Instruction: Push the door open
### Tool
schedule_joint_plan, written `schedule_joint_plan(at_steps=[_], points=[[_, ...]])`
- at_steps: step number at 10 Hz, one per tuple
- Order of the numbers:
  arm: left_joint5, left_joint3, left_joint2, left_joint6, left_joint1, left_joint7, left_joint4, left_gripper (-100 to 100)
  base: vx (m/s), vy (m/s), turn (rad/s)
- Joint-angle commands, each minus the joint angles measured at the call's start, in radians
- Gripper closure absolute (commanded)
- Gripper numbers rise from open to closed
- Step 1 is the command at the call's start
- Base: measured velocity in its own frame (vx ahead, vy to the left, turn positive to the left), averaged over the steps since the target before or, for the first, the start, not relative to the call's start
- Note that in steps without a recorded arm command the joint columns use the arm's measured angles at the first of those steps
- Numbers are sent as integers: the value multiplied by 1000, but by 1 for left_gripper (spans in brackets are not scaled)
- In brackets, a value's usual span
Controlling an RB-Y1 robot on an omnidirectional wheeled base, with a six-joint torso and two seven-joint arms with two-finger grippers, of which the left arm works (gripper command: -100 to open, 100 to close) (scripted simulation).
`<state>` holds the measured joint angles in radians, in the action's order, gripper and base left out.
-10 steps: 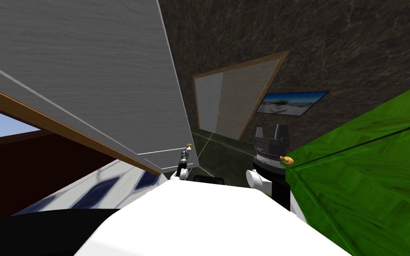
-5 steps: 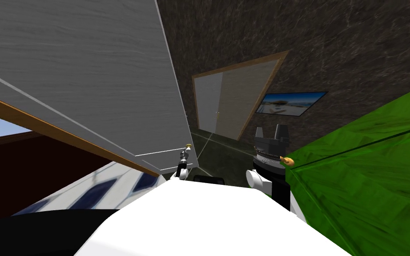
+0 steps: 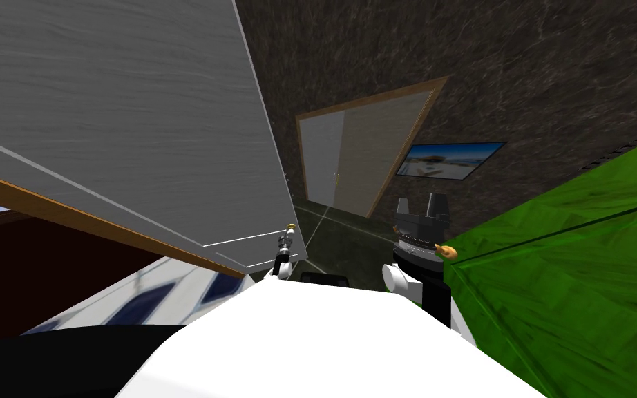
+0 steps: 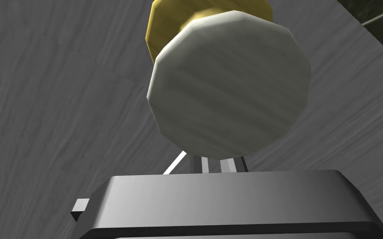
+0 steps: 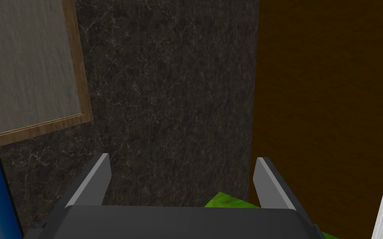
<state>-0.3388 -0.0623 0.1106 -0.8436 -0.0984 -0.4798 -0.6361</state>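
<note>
Seeing left gripper (image 4: pixel 219 164) with fingers pinched together, holding nothing, just beside round whitish brass-collared knob (image 4: pixel 228 87) on grey wood-grain door (image 4: pixel 62 103). Right gripper (image 5: pixel 182 174) spread wide, empty.

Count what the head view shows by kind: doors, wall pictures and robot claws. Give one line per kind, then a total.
Doors: 3, near grey door, green door and far wood-framed door.
Wall pictures: 1, the picture beside the far door.
Claws: 2, left claw by the near door's knob, right claw open.
Total: 6.
</note>
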Motion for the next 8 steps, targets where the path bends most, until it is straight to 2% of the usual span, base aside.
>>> schedule_joint_plan(at_steps=[1, 2, 3, 4, 5, 7, 8], points=[[-7, -3, -5, 0, -8, -15, -39, 100, 31, -5, -7], [-7, -3, -5, 0, -8, -15, -39, 100, 12, 4, 11], [-23, -6, -5, 0, -8, -56, -39, 100, 27, 5, -35], [-23, -6, -5, 0, -8, -56, -39, 100, 27, -2, -31], [-39, -9, -6, 0, -8, -94, -39, 100, 39, -8, -30], [-39, -9, -6, 0, -8, -98, -39, 100, 23, -5, -1], [-57, -4, -17, 23, 24, -120, -54, -100, -14, 19, -4]])
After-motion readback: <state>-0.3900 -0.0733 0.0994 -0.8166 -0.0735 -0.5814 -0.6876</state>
